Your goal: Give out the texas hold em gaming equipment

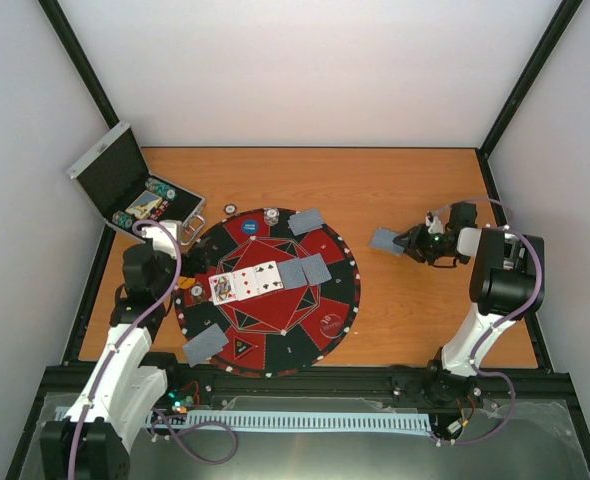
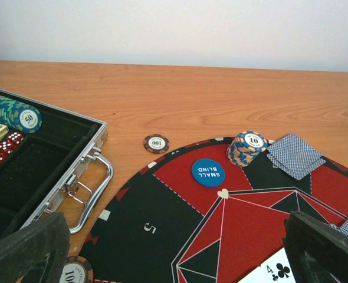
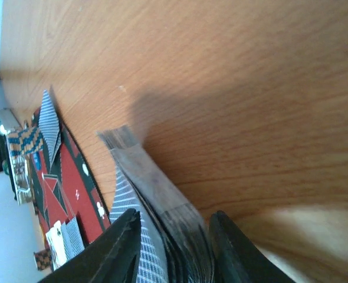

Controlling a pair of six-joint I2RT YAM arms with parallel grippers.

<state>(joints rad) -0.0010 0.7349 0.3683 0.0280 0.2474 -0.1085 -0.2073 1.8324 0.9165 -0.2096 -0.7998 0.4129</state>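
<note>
Top external gives you the layout from the near edge outward: closest to the arm bases a face-down pair of cards (image 1: pixel 205 345) lies across the near-left rim of the mat (image 1: pixel 337 262), with the dark triangular marker (image 1: pixel 243 347) just beside it. Next comes a single chip (image 1: pixel 197 290) at the mat's left rim, then the face-up cards (image 1: pixel 245 282) in the centre with two face-down cards (image 1: pixel 305 270) just beside them on the right. Your left gripper (image 2: pixel 174 236) hangs over the left part of the mat with its jaws spread wide and nothing between them. Your right gripper (image 3: pixel 175 215) is out over bare table, well to the right of the mat, its jaws narrow around the deck (image 3: pixel 156 188), which sticks out toward the mat and casts a shadow on the wood, but it is down on the table, being let go as the jaws open. Farther off sit the blue small-blind button (image 2: pixel 208 172), a chip stack (image 2: pixel 248 147) and another face-down pair (image 2: pixel 295 154) on the far rim, and one chip (image 2: pixel 156 143) just off the mat. The open case (image 2: pixel 88 156) at far left holds more chips (image 2: pixel 15 115). By my reading you are partway: some seats have cards, few have chips, and the deck and the case's chips remain to go out
</note>
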